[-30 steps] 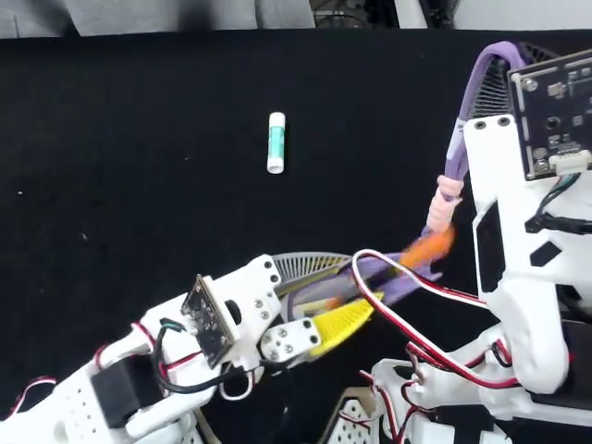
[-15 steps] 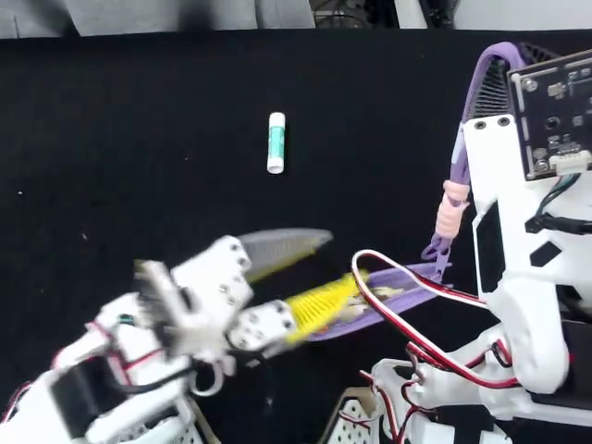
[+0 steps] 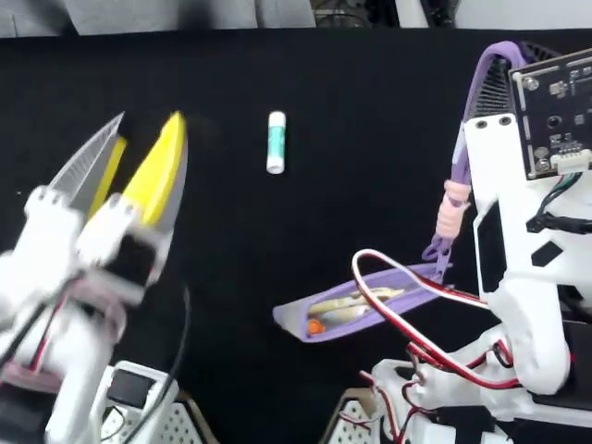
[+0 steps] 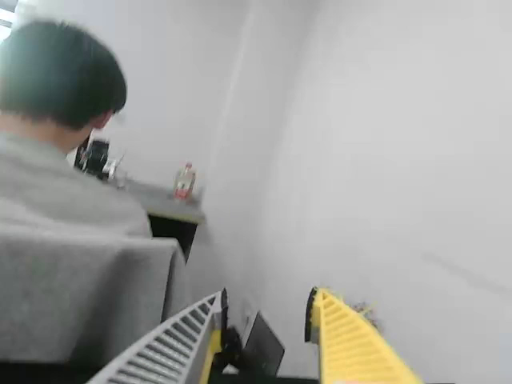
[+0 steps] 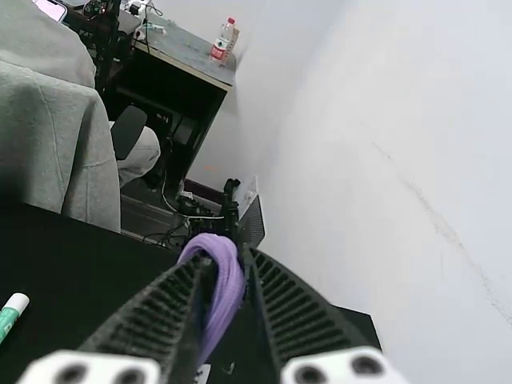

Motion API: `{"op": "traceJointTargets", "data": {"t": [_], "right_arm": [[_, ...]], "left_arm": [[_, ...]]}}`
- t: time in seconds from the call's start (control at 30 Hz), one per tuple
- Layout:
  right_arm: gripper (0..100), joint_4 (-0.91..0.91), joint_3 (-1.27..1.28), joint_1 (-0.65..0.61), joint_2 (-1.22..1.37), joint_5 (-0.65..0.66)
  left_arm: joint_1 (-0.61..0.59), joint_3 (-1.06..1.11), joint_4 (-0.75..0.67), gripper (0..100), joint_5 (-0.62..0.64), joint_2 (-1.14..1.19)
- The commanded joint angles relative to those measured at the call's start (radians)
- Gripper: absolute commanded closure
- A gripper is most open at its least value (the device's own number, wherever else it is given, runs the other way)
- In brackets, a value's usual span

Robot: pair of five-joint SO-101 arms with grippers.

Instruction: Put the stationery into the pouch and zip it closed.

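Observation:
The purple pouch [image 3: 370, 303] hangs tilted near the front right with its mouth open. Pale stationery and a small orange piece [image 3: 315, 326] show inside it. Its purple strap [image 3: 490, 67] runs up to the right arm, and my right gripper [image 5: 226, 264] is shut on that strap [image 5: 218, 282]. A white and green glue stick [image 3: 276, 141] lies on the black table [image 3: 305, 74] at the back middle, and its tip shows as the glue stick [image 5: 8, 314] in the right wrist view. My left gripper [image 3: 146, 120] is raised at the left, open and empty, with grey and yellow fingers [image 4: 352, 340] facing the room.
The right arm's white body [image 3: 518, 277] and red and white cables [image 3: 407, 277] stand close over the pouch's right end. White arm bases sit along the front edge. A person in grey sits beyond the table's far edge.
The left gripper has pulled out of the pouch mouth and swung up and to the left, open. The orange piece it carried now lies inside the pouch. The right arm has stayed put.

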Motion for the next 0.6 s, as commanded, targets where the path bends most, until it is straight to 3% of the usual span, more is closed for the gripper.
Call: {"op": "traceJointTargets", "data": {"t": [0.0,0.33,0.57], "right_arm": [[98.5,0.002,-0.027,-0.014,0.005,0.008],[98.5,0.002,-0.025,-0.014,0.005,0.008],[98.5,0.002,-0.025,-0.014,0.005,0.009]], "left_arm": [[-0.062,0.071,-0.100,81,0.046,0.213],[0.002,0.085,-0.331,81,0.043,0.818],[0.091,0.024,-0.353,81,0.041,1.114]]}}
